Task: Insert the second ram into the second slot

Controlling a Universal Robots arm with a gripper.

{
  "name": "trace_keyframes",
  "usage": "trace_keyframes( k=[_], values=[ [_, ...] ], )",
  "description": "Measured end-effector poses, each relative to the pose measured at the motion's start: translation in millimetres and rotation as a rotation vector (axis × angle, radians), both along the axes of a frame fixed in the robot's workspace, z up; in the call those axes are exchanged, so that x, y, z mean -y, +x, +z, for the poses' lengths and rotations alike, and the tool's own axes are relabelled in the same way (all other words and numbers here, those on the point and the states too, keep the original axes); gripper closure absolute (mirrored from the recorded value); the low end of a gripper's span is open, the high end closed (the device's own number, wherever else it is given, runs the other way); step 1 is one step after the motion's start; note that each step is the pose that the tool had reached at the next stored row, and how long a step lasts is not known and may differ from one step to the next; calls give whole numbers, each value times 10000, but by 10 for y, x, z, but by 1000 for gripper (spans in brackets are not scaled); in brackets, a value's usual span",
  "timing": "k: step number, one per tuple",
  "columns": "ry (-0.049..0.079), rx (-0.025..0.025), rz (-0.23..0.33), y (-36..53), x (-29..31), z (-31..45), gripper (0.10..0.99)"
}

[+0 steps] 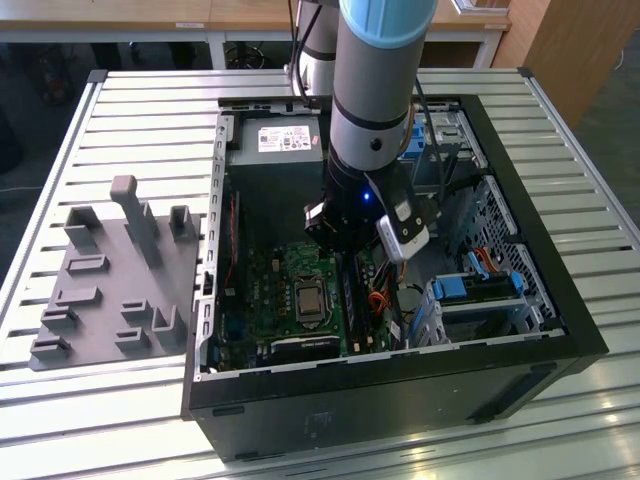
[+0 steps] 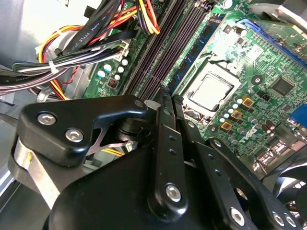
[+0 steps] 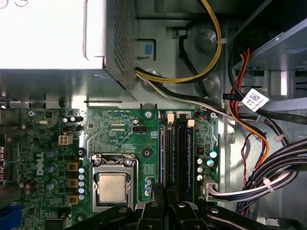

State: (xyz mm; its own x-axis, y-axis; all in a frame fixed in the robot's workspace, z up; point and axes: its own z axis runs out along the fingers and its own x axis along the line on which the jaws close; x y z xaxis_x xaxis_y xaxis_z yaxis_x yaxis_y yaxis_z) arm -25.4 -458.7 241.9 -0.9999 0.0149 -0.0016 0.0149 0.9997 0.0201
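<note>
Gripper (image 2: 168, 98) low over memory slots; can't tell if squeezing second ram or let go. Step looks like: putting stick in. Dark second slot (image 3: 170, 153) just beside blue stick (image 2: 192, 52), standing next to processor (image 2: 211, 91). Job needs straight line-up, gentle push down.

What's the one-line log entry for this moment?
arm: inside open case | gripper: over memory slots | blue ram stick: between fingertips

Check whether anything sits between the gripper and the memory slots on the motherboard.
A memory stick does. In the first wrist view the gripper hangs above the dark memory slots, the stick between its fingertips. The cable bundle lies off to the side. In the second wrist view the blue memory stick sits at the fingertips near the processor.
</note>
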Motion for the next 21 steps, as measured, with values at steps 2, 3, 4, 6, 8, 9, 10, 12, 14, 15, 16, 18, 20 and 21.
trace_keyframes(
  k=[2,3,4,6,8,9,10,12,14,15,16,18,20,21],
  values=[
    [0,0,-1,0,0,-8,949],
    [0,0,-2,0,0,-14,949],
    [0,0,-2,0,0,-16,949],
    [1,0,-3,0,0,-20,949],
    [1,1,-4,0,0,-26,949],
    [1,1,-5,0,0,-29,949],
    [1,0,-6,0,0,-33,949],
    [1,0,-8,0,0,-43,949],
    [0,0,-10,0,0,-52,949],
    [0,0,-11,0,0,-57,949],
    [0,0,-12,0,0,-62,949],
    [0,0,-13,0,0,-73,949],
    [0,0,-18,0,0,-85,949],
    [0,0,-21,0,0,-90,949]
  ],
)
